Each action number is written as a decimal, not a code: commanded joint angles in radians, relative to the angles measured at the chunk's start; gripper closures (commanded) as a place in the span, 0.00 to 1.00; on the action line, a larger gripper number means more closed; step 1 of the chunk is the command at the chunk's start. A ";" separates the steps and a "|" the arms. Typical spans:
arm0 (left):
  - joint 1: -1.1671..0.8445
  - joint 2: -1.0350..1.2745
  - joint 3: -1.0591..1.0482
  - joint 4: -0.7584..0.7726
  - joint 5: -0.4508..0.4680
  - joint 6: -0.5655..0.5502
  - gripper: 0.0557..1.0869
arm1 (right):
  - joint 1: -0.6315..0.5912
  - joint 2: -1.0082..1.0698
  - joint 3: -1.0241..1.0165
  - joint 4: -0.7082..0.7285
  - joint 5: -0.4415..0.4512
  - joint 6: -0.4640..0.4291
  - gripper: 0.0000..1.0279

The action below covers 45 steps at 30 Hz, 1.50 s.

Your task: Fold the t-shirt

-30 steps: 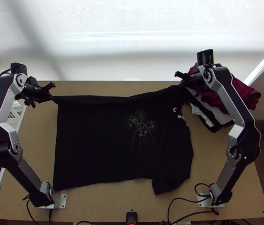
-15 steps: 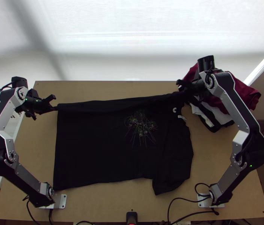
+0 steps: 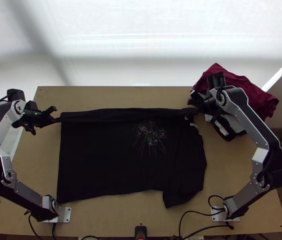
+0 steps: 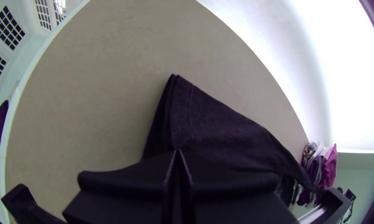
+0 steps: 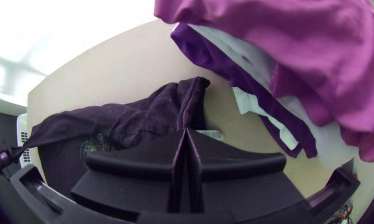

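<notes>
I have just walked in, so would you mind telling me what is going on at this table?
Two robot arms are partway through folding a black t-shirt. The left tool is closed on it at the far left corner, and the right tool grips it near the neck end, with the far side stretched between them. The rest lies spread on the table, its near sleeve not yet folded in. A pile of clothes sits at the right.
</notes>
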 commanded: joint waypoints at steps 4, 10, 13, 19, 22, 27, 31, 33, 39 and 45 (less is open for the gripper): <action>0.028 -0.069 -0.083 0.001 0.027 0.028 0.96 | 0.018 -0.068 -0.120 0.028 0.022 -0.011 0.97; 0.011 -0.121 -0.172 0.012 0.035 0.033 0.96 | 0.017 -0.082 -0.209 0.082 0.034 -0.011 0.97; 0.010 -0.130 -0.204 0.029 0.035 0.028 0.96 | 0.014 -0.085 -0.254 0.114 0.043 -0.013 0.97; 0.051 -0.113 -0.239 0.073 0.033 0.033 0.96 | -0.011 -0.090 -0.314 0.156 0.071 -0.019 0.97; 0.071 -0.105 -0.248 0.090 0.033 0.036 0.96 | -0.019 -0.091 -0.337 0.174 0.080 -0.024 0.97; 0.094 -0.098 -0.253 0.101 0.035 0.037 0.96 | -0.029 -0.095 -0.367 0.202 0.091 -0.025 0.97; 0.093 -0.104 -0.267 0.107 0.035 0.042 0.96 | -0.028 -0.098 -0.378 0.208 0.092 -0.025 0.97; 0.086 -0.115 -0.273 0.107 0.035 0.042 0.96 | -0.028 -0.099 -0.383 0.211 0.092 -0.025 0.97; 0.082 -0.154 -0.279 0.119 0.032 0.042 0.62 | -0.023 -0.131 -0.415 0.254 0.114 -0.033 0.96; 0.086 -0.202 -0.282 0.098 0.026 0.051 0.13 | -0.016 -0.203 -0.442 0.245 0.135 -0.048 0.47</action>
